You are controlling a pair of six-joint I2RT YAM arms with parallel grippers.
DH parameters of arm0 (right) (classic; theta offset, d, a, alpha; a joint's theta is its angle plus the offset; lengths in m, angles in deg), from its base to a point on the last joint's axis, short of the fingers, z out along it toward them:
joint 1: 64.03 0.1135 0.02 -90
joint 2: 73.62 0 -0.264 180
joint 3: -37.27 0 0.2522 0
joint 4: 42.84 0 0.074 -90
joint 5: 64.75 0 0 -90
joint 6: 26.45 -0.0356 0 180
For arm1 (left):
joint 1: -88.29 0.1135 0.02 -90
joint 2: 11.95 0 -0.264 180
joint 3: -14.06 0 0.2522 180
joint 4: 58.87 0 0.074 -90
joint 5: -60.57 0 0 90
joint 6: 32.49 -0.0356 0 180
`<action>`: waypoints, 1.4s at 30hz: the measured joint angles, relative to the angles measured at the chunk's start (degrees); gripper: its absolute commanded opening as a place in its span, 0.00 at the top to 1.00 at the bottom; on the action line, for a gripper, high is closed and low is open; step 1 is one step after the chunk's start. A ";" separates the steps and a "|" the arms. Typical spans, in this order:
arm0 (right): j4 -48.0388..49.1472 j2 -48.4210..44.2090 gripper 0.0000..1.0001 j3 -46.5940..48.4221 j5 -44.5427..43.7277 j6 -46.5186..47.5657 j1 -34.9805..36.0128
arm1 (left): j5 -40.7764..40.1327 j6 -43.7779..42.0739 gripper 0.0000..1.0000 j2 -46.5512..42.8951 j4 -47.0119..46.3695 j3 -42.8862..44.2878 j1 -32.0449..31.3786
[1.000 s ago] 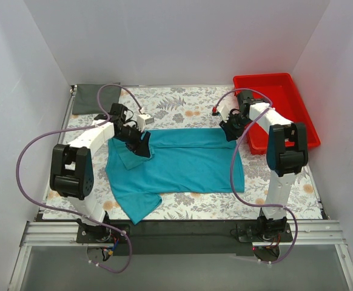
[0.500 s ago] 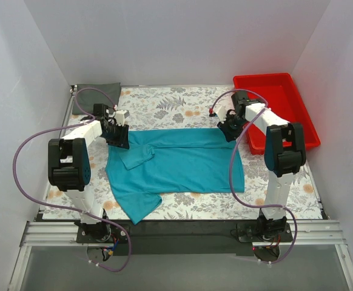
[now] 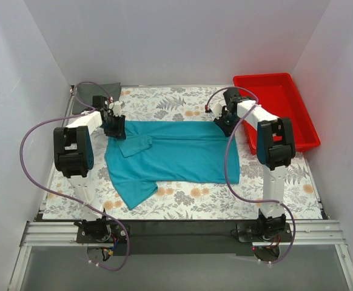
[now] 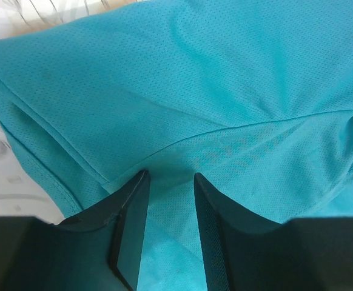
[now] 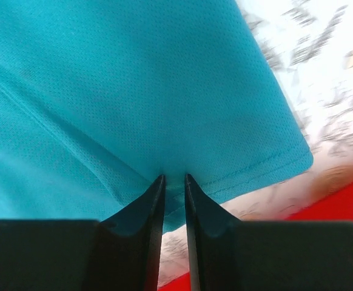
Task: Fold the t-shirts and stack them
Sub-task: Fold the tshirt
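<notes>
The teal t-shirt lies spread flat on the floral table cloth, one sleeve folded in near its top left and a flap trailing toward the front left. My left gripper sits at the shirt's far left corner. In the left wrist view its fingers are parted over the teal cloth. My right gripper is at the far right corner, its jaws pinched on the hem of the teal cloth. A dark grey t-shirt lies flat in the back left corner.
A red plastic tray stands at the back right, close to my right arm, and its red edge shows in the right wrist view. White walls enclose the table on three sides. Purple cables loop off both arms.
Both grippers have moved toward the back of the table and the teal shirt has slid back with them. My left gripper shifted from the folded sleeve to the far left corner and closed partway over cloth.
</notes>
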 measured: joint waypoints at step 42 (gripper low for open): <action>-2.38 -35.21 0.63 -39.52 4.83 2.16 7.93 | 19.21 -19.58 0.39 -36.28 24.11 -22.84 0.70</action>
